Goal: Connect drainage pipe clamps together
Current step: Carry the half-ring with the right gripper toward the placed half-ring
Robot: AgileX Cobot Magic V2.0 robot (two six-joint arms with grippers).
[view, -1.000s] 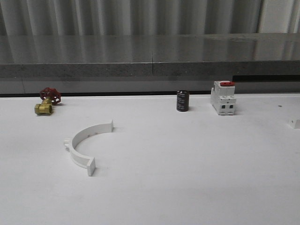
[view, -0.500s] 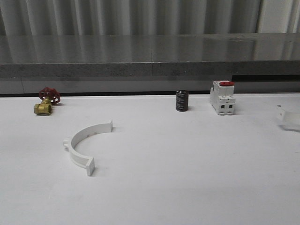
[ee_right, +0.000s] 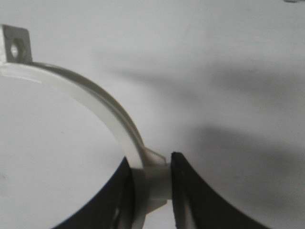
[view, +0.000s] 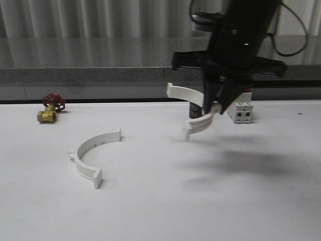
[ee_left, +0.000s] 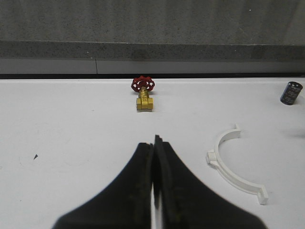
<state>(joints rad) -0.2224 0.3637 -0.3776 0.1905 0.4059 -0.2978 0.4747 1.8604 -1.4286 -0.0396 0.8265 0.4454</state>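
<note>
The right end effector (view: 216, 106), upper right of centre in the front view, is clamped on one white plastic half-ring clamp (view: 193, 108) at mid-arc, holding it above the white surface (view: 160, 201). The second white half-ring clamp (view: 93, 153) lies flat at lower left. The left end effector (ee_left: 155, 162) is closed on nothing. The narrow grip may let the carried clamp swivel, so its flanged tabs could miss or nudge the resting piece aside.
</note>
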